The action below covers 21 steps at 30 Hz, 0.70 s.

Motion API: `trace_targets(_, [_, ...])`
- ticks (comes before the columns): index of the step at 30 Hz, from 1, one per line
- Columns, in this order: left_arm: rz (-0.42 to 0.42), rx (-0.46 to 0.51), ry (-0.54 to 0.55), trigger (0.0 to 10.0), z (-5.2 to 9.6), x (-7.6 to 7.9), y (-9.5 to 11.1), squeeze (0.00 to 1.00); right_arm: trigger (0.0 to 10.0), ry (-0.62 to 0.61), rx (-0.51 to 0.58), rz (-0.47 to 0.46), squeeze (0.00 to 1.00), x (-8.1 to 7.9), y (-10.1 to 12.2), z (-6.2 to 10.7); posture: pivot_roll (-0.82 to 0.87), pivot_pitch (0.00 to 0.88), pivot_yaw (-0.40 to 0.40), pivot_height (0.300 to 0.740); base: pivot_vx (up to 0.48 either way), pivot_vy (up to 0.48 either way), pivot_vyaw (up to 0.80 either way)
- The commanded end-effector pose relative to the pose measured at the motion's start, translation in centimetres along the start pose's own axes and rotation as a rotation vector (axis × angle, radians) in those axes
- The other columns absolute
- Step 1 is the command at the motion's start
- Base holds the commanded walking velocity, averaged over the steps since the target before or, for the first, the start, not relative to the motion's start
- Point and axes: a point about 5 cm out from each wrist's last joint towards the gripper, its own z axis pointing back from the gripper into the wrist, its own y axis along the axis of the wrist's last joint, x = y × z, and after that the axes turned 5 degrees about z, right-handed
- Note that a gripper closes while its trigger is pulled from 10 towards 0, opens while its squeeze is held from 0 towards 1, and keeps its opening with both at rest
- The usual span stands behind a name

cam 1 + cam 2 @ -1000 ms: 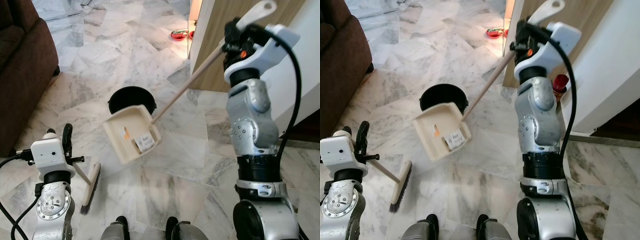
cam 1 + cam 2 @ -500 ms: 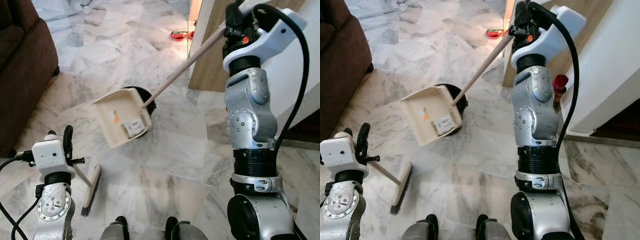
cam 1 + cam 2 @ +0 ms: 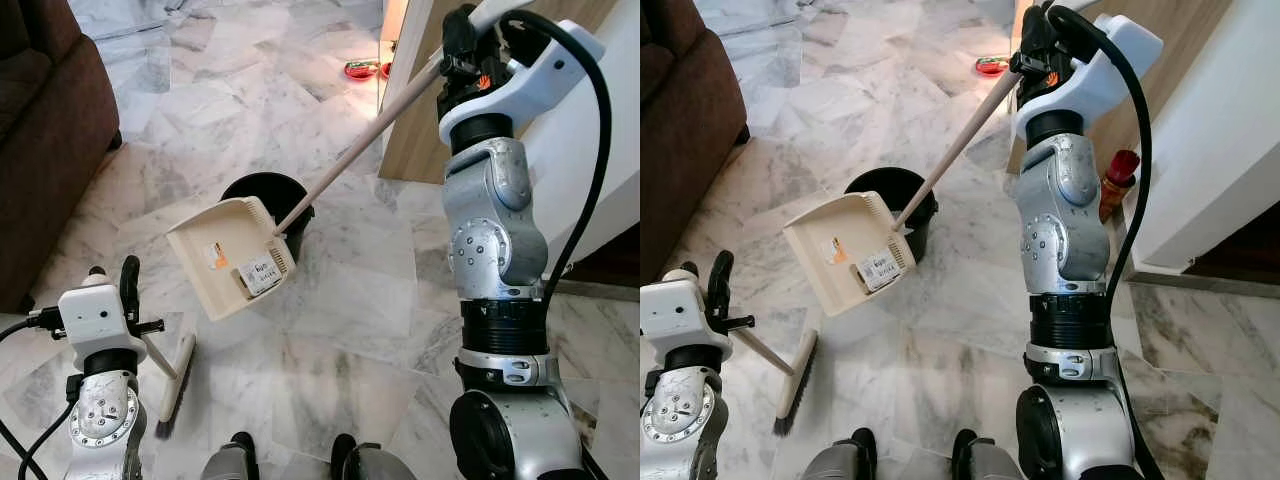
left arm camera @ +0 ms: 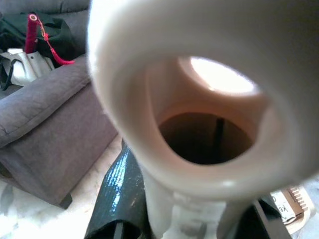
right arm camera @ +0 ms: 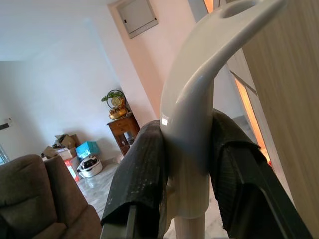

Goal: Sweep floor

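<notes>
Right gripper (image 5: 187,174): jaws clamped on the grip end of the dustpan handle (image 3: 350,158), one black finger (image 5: 137,174) on each side of the cream plastic. Left gripper (image 3: 130,290): jaws closed narrowly round the top of the broom handle (image 4: 199,99), whose hollow hanging loop lies directly before the wrist lens.

Landmark: the black bin (image 3: 262,196) on the marble floor (image 3: 340,360). The dustpan (image 3: 228,255) hangs in the air on the robot's side of the bin, its rear edge overlapping the bin rim in the head views, its open mouth tilted up and away from the bin. The handle rises from the pan diagonally past the bin toward the raised right arm. The broom head (image 3: 172,385) rests on the floor nearer the robot than the bin and to its left, well apart from it. A brown sofa (image 3: 45,130) stands further left of the bin; a red bottle (image 3: 1118,180) stands right of the bin, against the white wall.

Risks, as judged: the long handle gives the right arm great leverage, so a small wrist turn could swing the pan into the bin and tip it. With the mouth facing away from the bin, any contents would spill on the floor unless the pan is rotated above the opening. Whether the pan holds dirt cannot be told.

View differences: the head views give pan, bin and broom head together; the right wrist view alone confirms the finger contact on the grip, and shows a far room with a cabinet (image 5: 124,129). The left wrist view adds the sofa's side and a corner of the pan.
</notes>
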Motion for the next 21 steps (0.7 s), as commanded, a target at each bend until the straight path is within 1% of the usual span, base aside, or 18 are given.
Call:
trace_targets(1, [-0.033, 0.058, 0.016, 10.0, 0.16, -0.44, 0.99, 0.0, 10.0, 0.009, 0.073, -0.033, 0.0, -0.34, 1.28, -0.07, 0.09, 0.243, -0.047, 0.74, 0.326, 0.0, 0.0])
trace_targets(3, [-0.033, 0.06, 0.017, 10.0, 0.13, -0.46, 1.03, 0.0, 10.0, 0.01, 0.074, -0.036, 0.0, -0.38, 1.28, -0.07, 0.09, 0.243, -0.047, 0.74, 0.326, 0.0, 0.0])
trace_targets(6, [-0.034, 0.062, 0.018, 10.0, 0.15, -0.45, 1.06, 0.0, 10.0, 0.014, 0.074, -0.038, 0.0, -0.46, 1.29, -0.04, 0.09, 0.243, -0.049, 0.74, 0.0, 0.0, 0.0])
trace_targets(8, [-0.034, 0.063, 0.02, 10.0, 0.17, -0.46, 1.06, 0.0, 10.0, 0.017, 0.075, -0.04, 0.0, -0.51, 1.29, -0.03, 0.09, 0.242, -0.049, 0.74, 0.326, 0.0, 0.0])
trace_targets(10, [-0.036, 0.064, 0.021, 10.0, 0.17, -0.47, 1.07, 0.0, 10.0, 0.019, 0.075, -0.041, 0.0, -0.52, 1.31, -0.05, 0.09, 0.242, -0.049, 0.74, 0.0, 0.0, 0.0])
trace_targets(21, [-0.035, 0.071, 0.026, 10.0, 0.1, -0.5, 1.1, 0.0, 10.0, 0.032, 0.086, -0.045, 0.0, -0.84, 1.55, -0.13, 0.09, 0.232, -0.051, 0.74, 0.306, 0.0, 0.0])
